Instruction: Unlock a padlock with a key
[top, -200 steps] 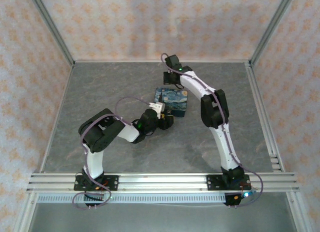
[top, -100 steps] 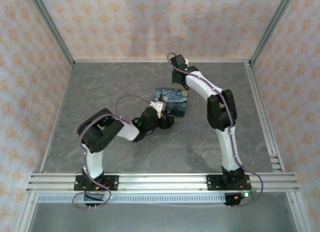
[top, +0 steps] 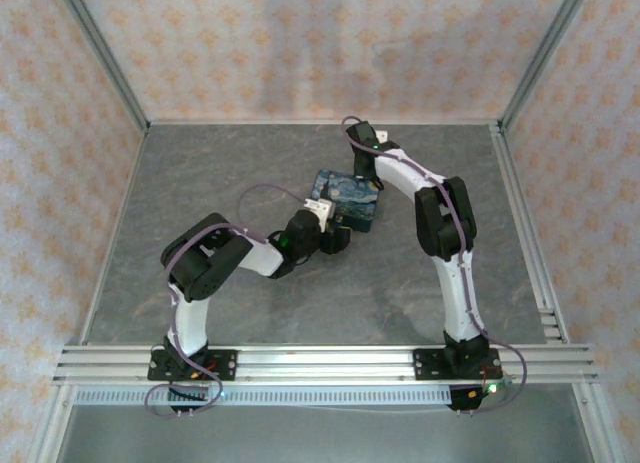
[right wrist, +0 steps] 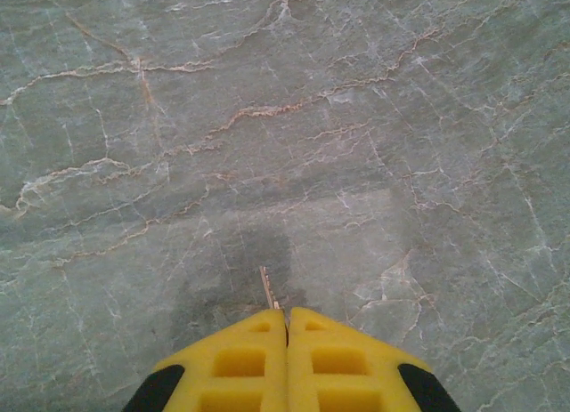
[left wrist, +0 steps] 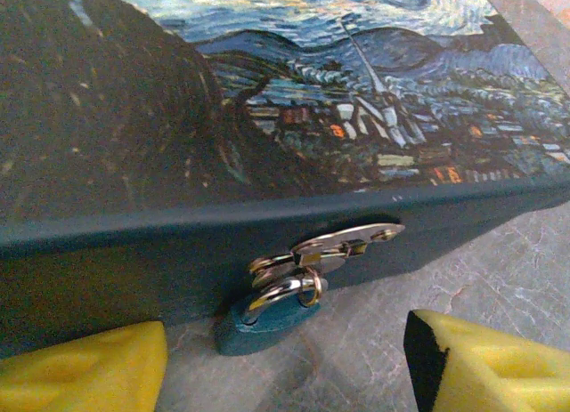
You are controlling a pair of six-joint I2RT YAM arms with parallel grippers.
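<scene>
The right hand (right wrist: 287,319) has drifted right, pinching a thin pinkish-tan key (right wrist: 266,288) at its tips; the spread left hand (left wrist: 285,363) faces a small teal silver-shackled padlock (left wrist: 264,321) just ahead.

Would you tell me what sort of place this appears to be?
Likely a lab robot cell: aluminium rails edge a stone-look table, patterned panels wall it in, and a left arm and right arm are bolted down.
</scene>
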